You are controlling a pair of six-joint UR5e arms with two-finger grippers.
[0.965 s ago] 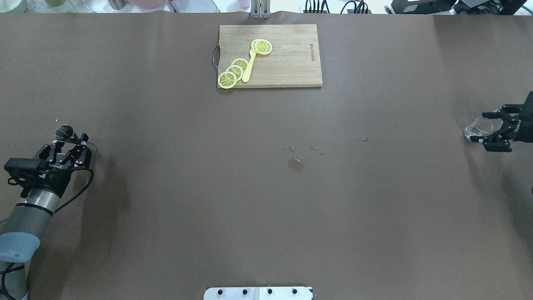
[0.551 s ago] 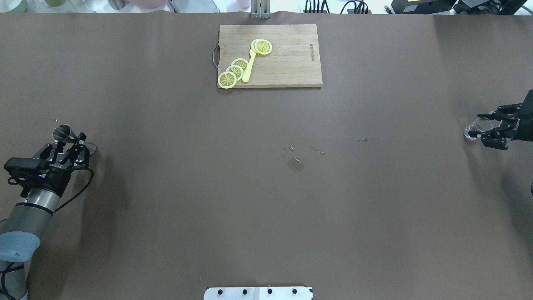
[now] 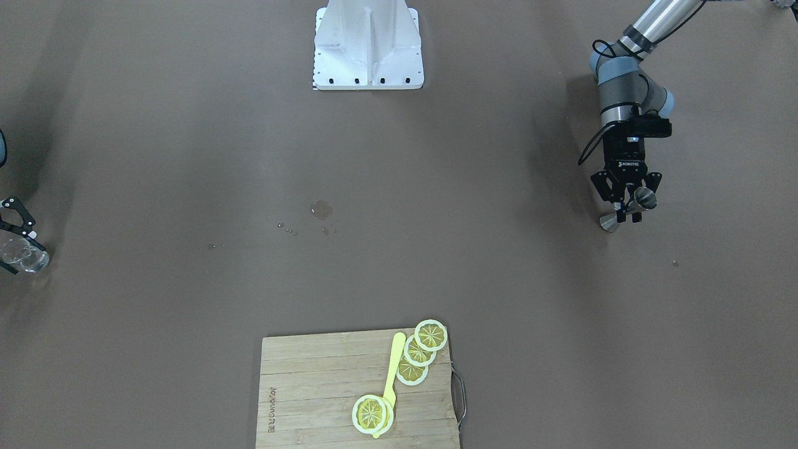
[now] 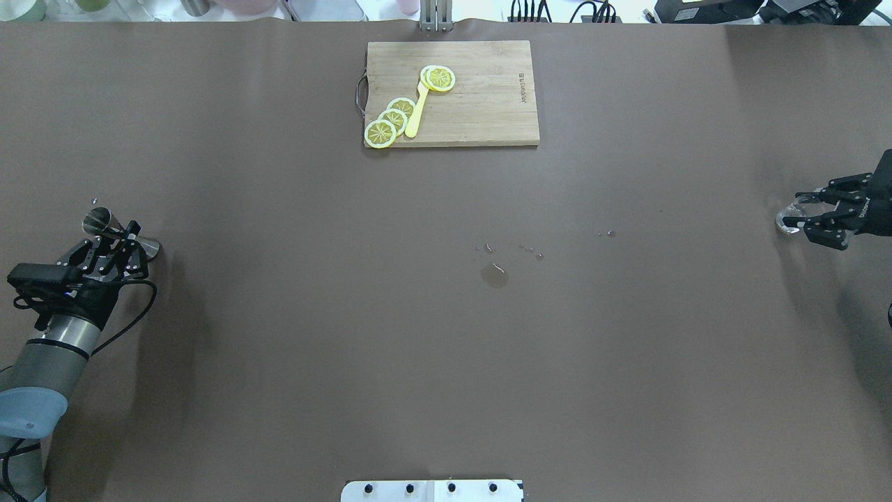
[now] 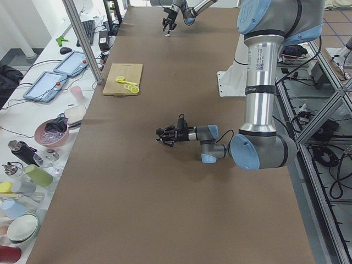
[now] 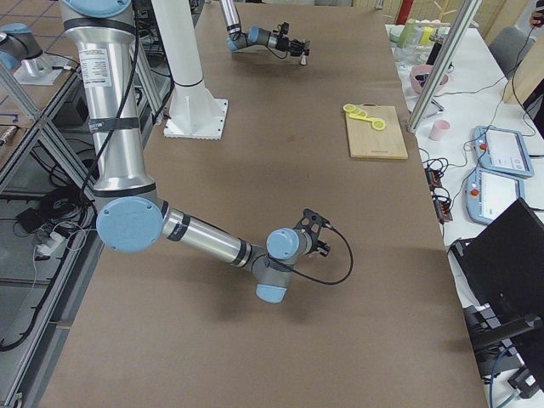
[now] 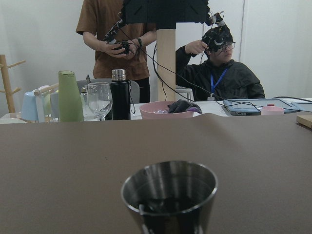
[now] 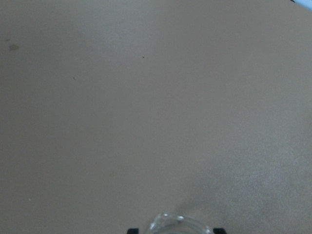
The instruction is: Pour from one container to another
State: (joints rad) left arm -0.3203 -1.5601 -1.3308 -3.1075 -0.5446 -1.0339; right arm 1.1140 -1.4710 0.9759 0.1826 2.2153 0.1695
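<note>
Left gripper (image 4: 122, 237): far left of the overhead view; jaws are still closing on the tilted metal jigger (image 4: 96, 221) at its waist.
Right gripper (image 4: 796, 210): right edge; jaws apparently clamp the clear glass (image 4: 786, 216) between their tips.

The brown-covered surface (image 4: 279, 348) is carrying a wooden cutting board (image 4: 481, 104) at the edge far from the robot. A small puddle (image 4: 494, 276) and droplets (image 4: 529, 249) are lying near its middle, and a white base plate (image 4: 432, 491) is sitting at the robot's edge.
</note>
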